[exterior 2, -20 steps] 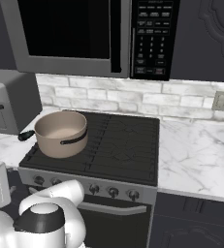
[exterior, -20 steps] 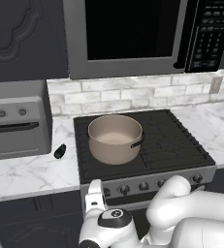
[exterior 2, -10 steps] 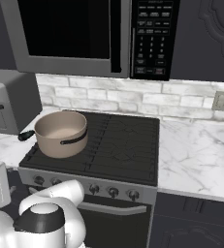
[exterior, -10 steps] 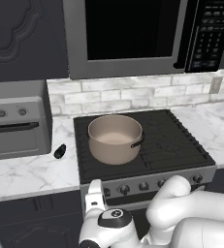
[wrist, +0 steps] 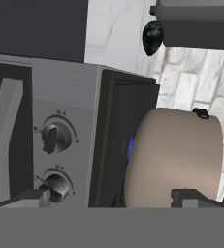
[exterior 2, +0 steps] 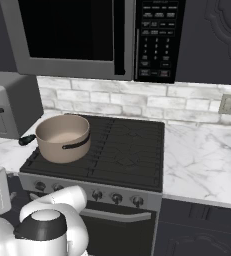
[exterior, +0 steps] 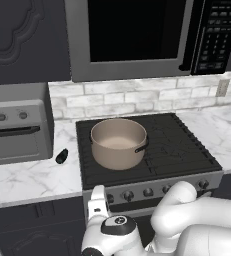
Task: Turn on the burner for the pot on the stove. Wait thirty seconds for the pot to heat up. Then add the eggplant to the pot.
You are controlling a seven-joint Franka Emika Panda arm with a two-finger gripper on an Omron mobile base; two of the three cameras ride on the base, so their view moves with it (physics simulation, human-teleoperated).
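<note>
The tan pot (exterior: 118, 142) stands on the front left burner of the stove (exterior: 187, 150), its dark handle pointing right. In the hand view the pot (wrist: 174, 155) appears sideways, with a small blue glow under it at the grate. The glossy black eggplant (exterior: 61, 156) lies on the marble counter just left of the stove, and also appears as the eggplant (exterior 2: 27, 140) and eggplant (wrist: 152, 38). My gripper (exterior: 97, 199) hangs low before the stove's left front corner, open and holding nothing. Its tips (wrist: 111, 197) straddle two dark knobs (wrist: 55, 137) and the pot.
A grey toaster oven (exterior: 14, 132) sits on the counter left of the eggplant. A microwave (exterior: 132, 35) hangs over the cooktop. The stove's bar handle (wrist: 4, 140) runs beside the knobs. Marble counter (exterior 2: 207, 155) stretches to the right of the stove.
</note>
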